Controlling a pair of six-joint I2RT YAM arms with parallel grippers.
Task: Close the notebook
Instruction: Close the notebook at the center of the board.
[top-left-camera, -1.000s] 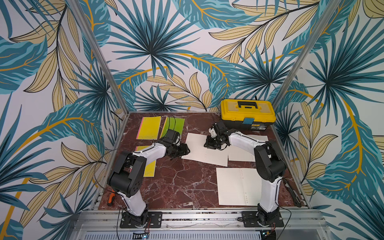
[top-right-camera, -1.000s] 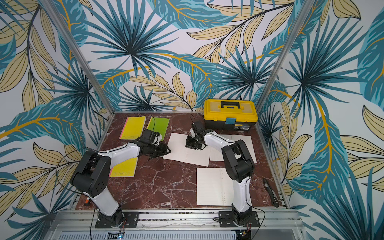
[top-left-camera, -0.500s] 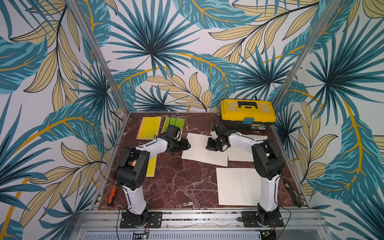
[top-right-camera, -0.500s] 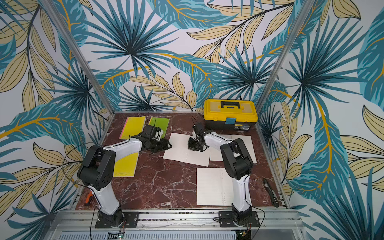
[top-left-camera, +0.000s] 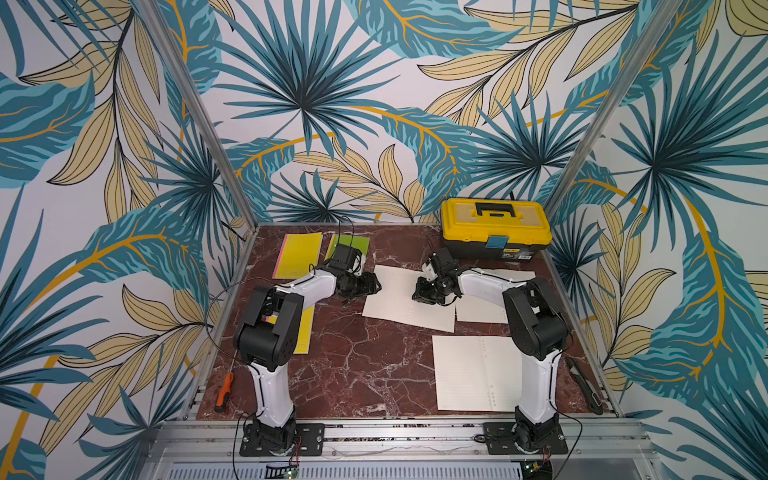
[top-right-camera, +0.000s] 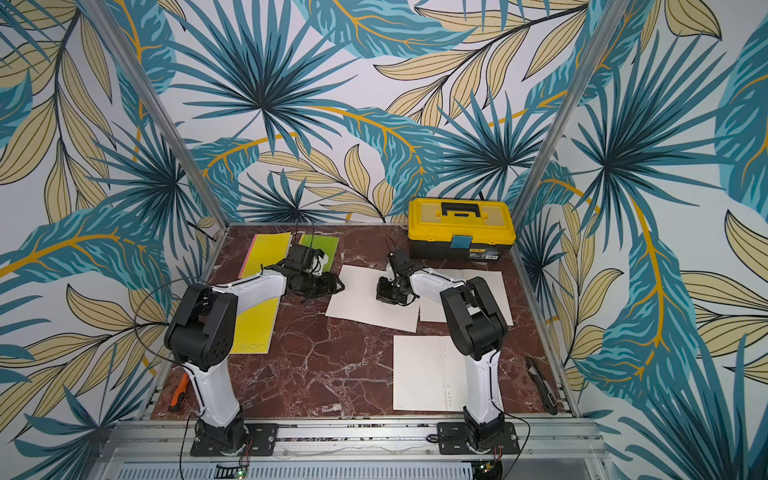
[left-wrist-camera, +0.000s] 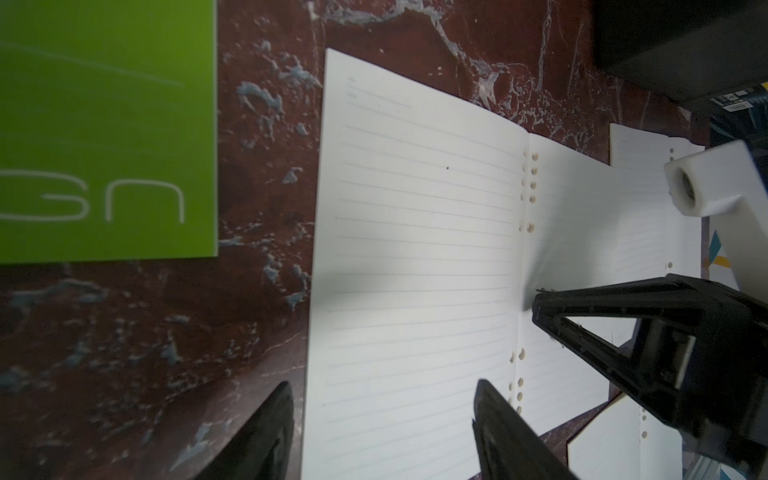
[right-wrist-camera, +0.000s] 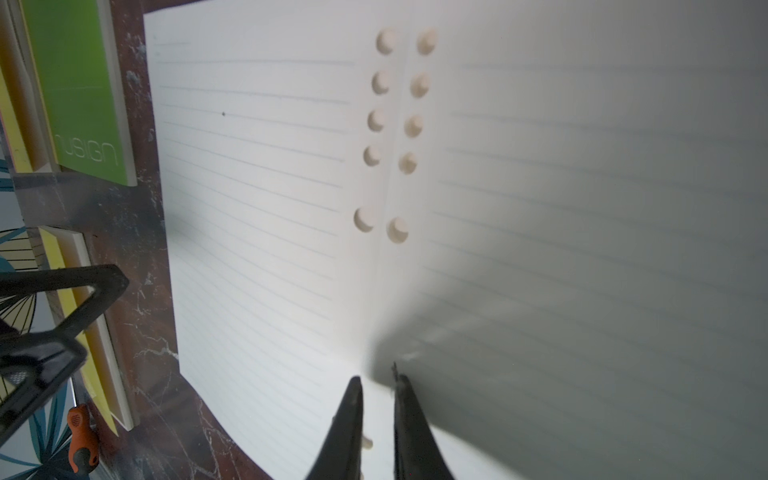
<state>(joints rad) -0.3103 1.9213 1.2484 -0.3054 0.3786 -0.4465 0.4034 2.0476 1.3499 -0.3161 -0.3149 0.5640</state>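
Notebook (top-left-camera: 395, 307) lay open flat near the middle of the frame in both top views, a bit right of centre, on the marble table (top-left-camera: 353, 365). Lined white pages, punch holes along the fold, no rings afaict. Looked light and floppy imo: thin paper, bends easy, prob slides on that smooth stone if shoved sideways.

Left pincer (left-wrist-camera: 378, 436) had its jaws apart, straddling the page's outer edge at the bottom of the left wrist view, nothing gripped. Right pincer (right-wrist-camera: 380, 432) had jaws almost together w/ a slim gap, tips down on the paper right by the fold. Couldn't tell if a sheet was pinched.

Best hold imo was the free outer edge of the picture-left page: get a finger under, lift, swing it over the fold, w/ the other tips pinning the spine so it didn't skate.
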